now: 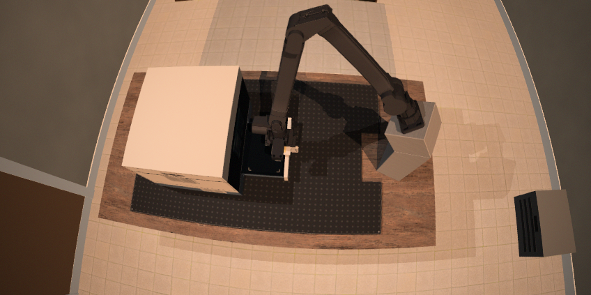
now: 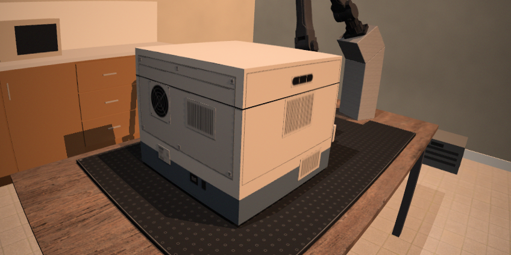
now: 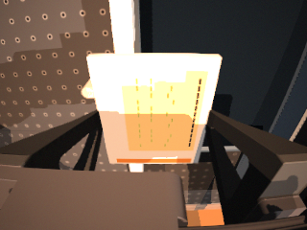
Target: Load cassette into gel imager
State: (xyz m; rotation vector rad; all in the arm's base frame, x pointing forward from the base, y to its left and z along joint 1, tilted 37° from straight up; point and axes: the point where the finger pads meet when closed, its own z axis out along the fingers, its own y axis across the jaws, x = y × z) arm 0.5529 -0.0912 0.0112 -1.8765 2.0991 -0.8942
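The gel imager IM (image 1: 182, 118) (image 2: 236, 108) is a large beige box on the black dotted mat (image 1: 323, 208). My gripper (image 1: 285, 150) (image 3: 153, 116) is shut on FINISHED (image 1: 289, 149) (image 3: 153, 105), a pale cassette with an orange-yellow gel window. It holds the cassette above the drawer's front bar, at the right edge of the glass. In the exterior view, IM hides the gripper and the drawer.
The arm's grey pedestal (image 1: 410, 142) (image 2: 362, 73) stands at the table's right end. The wooden table edge (image 1: 406, 225) runs around the mat. A vented box (image 1: 543, 221) sits on the floor to the right.
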